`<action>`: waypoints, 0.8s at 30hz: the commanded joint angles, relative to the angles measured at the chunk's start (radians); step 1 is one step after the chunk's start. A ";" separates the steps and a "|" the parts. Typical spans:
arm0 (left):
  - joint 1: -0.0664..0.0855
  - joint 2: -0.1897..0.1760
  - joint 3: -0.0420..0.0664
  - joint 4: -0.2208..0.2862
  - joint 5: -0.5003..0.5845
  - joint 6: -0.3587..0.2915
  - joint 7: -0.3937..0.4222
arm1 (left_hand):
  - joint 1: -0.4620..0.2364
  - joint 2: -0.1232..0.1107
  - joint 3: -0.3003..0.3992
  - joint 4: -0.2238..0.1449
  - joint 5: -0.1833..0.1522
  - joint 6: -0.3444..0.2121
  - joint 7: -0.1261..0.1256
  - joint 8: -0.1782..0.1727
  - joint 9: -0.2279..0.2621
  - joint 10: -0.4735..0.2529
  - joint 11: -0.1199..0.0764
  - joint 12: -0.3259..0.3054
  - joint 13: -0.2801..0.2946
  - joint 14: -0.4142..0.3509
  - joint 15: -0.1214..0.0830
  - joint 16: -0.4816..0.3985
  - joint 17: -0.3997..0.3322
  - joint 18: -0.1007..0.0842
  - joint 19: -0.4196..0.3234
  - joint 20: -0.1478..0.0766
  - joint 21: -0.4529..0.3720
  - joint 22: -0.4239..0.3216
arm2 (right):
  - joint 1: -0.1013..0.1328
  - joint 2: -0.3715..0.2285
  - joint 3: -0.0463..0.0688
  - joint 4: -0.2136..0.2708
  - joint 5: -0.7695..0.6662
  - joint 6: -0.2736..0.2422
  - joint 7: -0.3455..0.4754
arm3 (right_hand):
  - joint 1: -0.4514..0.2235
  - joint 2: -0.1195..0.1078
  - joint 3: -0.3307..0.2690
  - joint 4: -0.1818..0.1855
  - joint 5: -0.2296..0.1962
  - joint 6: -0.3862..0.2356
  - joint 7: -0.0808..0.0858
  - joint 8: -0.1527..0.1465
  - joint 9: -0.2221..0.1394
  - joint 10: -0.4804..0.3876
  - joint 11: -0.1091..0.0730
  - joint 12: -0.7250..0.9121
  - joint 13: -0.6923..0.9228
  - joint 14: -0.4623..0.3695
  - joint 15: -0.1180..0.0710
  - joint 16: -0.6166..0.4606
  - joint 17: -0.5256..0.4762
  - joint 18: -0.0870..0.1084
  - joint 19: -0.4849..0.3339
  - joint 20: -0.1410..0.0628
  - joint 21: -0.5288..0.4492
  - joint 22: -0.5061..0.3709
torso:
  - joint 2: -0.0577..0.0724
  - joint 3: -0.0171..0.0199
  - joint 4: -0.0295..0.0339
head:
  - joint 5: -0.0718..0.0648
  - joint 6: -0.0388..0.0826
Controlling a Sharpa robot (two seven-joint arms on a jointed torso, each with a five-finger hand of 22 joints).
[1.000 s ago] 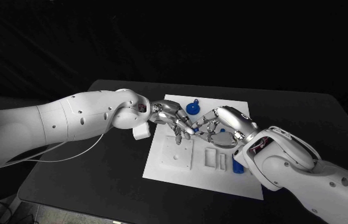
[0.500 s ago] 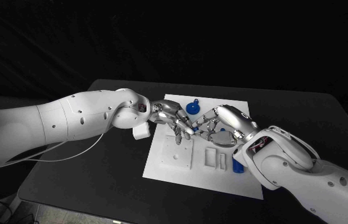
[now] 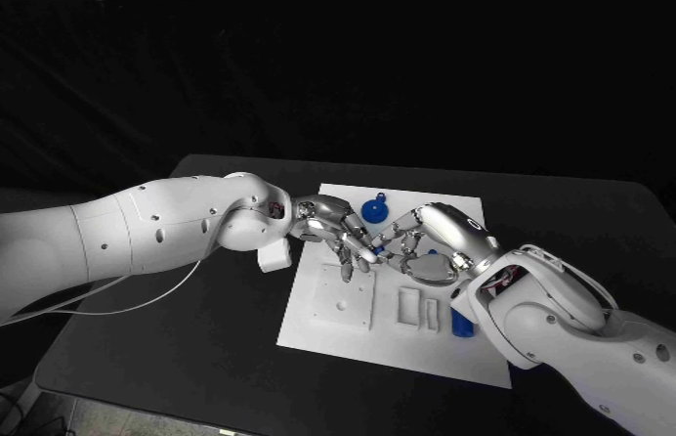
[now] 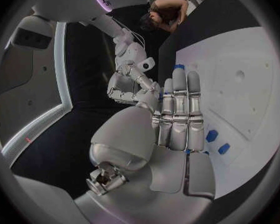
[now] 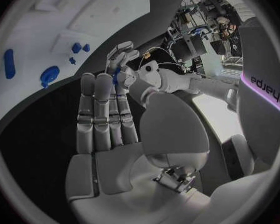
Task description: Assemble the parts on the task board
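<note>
Hands meet fingertip to fingertip above white board (image 3: 327,327). Left hand (image 3: 335,229) and right hand (image 3: 437,240) seem to share small blue piece (image 3: 382,253), probably mid-handover; who grips it, cannot tell. Blue knob (image 3: 375,209) at far edge, blue peg (image 3: 462,325) near right arm, both apparently waiting.

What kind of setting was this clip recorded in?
Probably a robotics lab or test bench rather than a factory line. A white task board with blue parts lies on a black table against a dark backdrop, and the right wrist view shows cluttered equipment racks behind.
</note>
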 commanded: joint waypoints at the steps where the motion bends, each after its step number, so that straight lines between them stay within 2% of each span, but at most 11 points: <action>1: 0.000 0.004 0.001 0.005 0.002 0.018 0.011 | -0.001 0.008 0.001 -0.004 0.006 0.019 -0.013 0.004 0.001 0.003 0.002 -0.001 0.000 -0.008 0.002 0.007 0.000 0.000 -0.004 0.001 -0.004 0.001 | -0.001 0.003 0.000 0.000 -0.013 0.003 0.000 | -0.004 0.006 0.007 -0.002 0.013 0.013 0.000 0.003 0.002 0.013 -0.002 0.007 0.002 0.005 -0.003 -0.007 0.001 0.013 -0.006 -0.004 0.008 0.023 | 0.000 0.0000 -0.0008 | 0.000 -0.002; 5: 0.000 0.004 0.001 0.005 0.002 0.011 0.012 | -0.002 0.007 0.000 -0.005 0.008 0.017 -0.013 0.003 0.000 0.000 0.003 -0.001 0.000 -0.008 0.002 0.007 0.000 0.000 -0.004 0.001 -0.005 0.003 | -0.001 0.004 0.000 0.000 -0.019 0.018 -0.003 | -0.007 0.007 0.012 -0.006 0.024 0.021 -0.003 0.002 0.004 0.021 -0.004 0.007 0.002 0.006 -0.005 -0.011 0.000 0.012 -0.007 -0.006 0.013 0.023 | 0.000 0.0000 -0.0001 | 0.004 -0.004; 7: 0.000 0.005 0.001 0.006 0.002 0.003 0.012 | -0.004 0.004 -0.007 -0.014 0.030 0.014 -0.011 0.004 -0.007 -0.007 0.004 -0.001 0.000 -0.010 0.002 0.007 0.000 0.002 -0.006 0.002 -0.005 0.007 | -0.001 0.005 0.000 -0.001 -0.022 0.030 -0.003 | -0.007 0.007 0.014 -0.008 0.024 0.023 -0.004 0.003 0.004 0.023 -0.005 0.007 0.002 0.006 -0.005 -0.012 0.000 0.011 -0.007 -0.006 0.014 0.023 | 0.000 0.0006 0.0008 | 0.004 -0.005; 12: 0.000 0.006 0.001 0.006 0.002 -0.008 0.011 | -0.006 0.007 -0.009 -0.017 0.030 0.014 -0.010 0.004 -0.012 -0.008 0.004 -0.001 0.000 -0.009 0.003 0.008 0.000 0.003 -0.006 0.002 -0.005 0.012 | -0.001 0.006 0.000 -0.002 -0.021 0.044 -0.003 | -0.012 0.008 0.015 -0.009 0.029 0.027 -0.005 0.003 0.005 0.029 -0.007 0.007 0.002 0.010 -0.007 -0.013 0.002 0.011 -0.005 -0.008 0.016 0.022 | 0.000 0.0007 0.0000 | 0.004 -0.007; 21: 0.000 0.005 0.001 0.005 0.002 -0.025 0.008 | -0.008 0.006 -0.009 -0.017 0.030 0.013 -0.010 0.003 -0.015 -0.010 0.005 -0.002 0.000 -0.008 0.002 0.009 0.001 0.003 -0.006 0.002 -0.006 0.017 | -0.001 0.007 0.000 -0.002 -0.011 0.033 -0.002 | -0.015 0.009 0.014 -0.012 0.034 0.032 -0.007 0.003 0.008 0.038 -0.010 0.007 0.003 0.015 -0.009 -0.014 0.004 0.010 0.001 -0.010 0.017 0.021 | 0.000 0.0008 -0.0011 | 0.003 -0.006; 24: 0.000 0.006 0.001 0.005 0.005 -0.045 0.002 | -0.010 -0.004 -0.019 -0.022 0.040 0.000 -0.005 0.002 -0.019 -0.027 0.008 -0.002 0.000 -0.004 0.002 0.012 0.002 0.004 -0.003 0.002 -0.005 0.019 | -0.001 0.007 0.000 -0.003 -0.009 0.025 -0.005 | -0.015 0.009 0.015 -0.013 0.035 0.033 -0.008 0.003 0.008 0.039 -0.010 0.007 0.003 0.016 -0.009 -0.014 0.005 0.011 0.002 -0.011 0.017 0.021 | 0.000 0.0008 -0.0009 | 0.002 -0.007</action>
